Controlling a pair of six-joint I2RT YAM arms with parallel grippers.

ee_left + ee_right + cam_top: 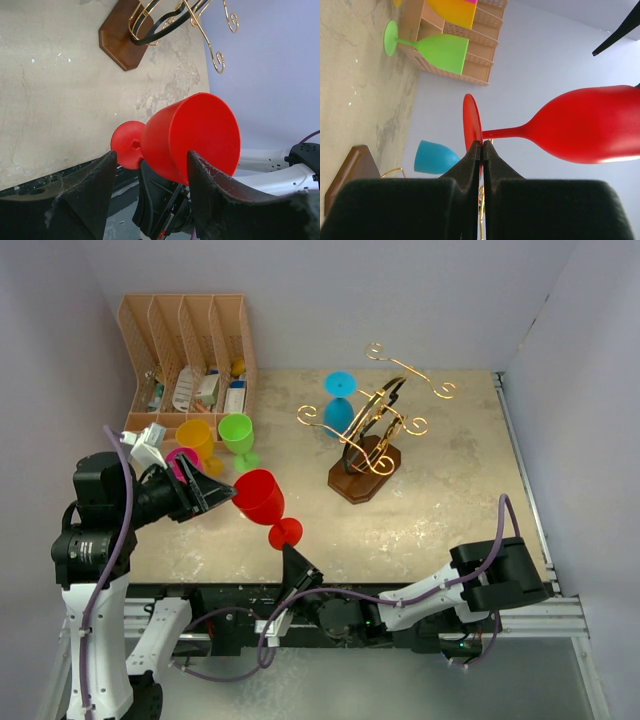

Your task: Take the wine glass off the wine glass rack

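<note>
A red wine glass (260, 495) (195, 135) (585, 125) hangs tilted in the air over the table's near left part, off the wine glass rack (370, 455) (122, 42). My left gripper (228, 495) (152, 157) is part open around its bowl near the rim, one finger on each side. A blue wine glass (338, 415) (435, 157) hangs upside down on the rack's far side. My right gripper (289, 550) (482, 142) lies shut at the near edge. Its tips are level with the rim of the red foot; I cannot tell if they touch.
A tan slotted organizer (185, 330) stands at the back left. In front of it stand a green glass (238, 430), a yellow glass (195, 435) and a pink glass (180, 458). Walls close in the left, back and right sides.
</note>
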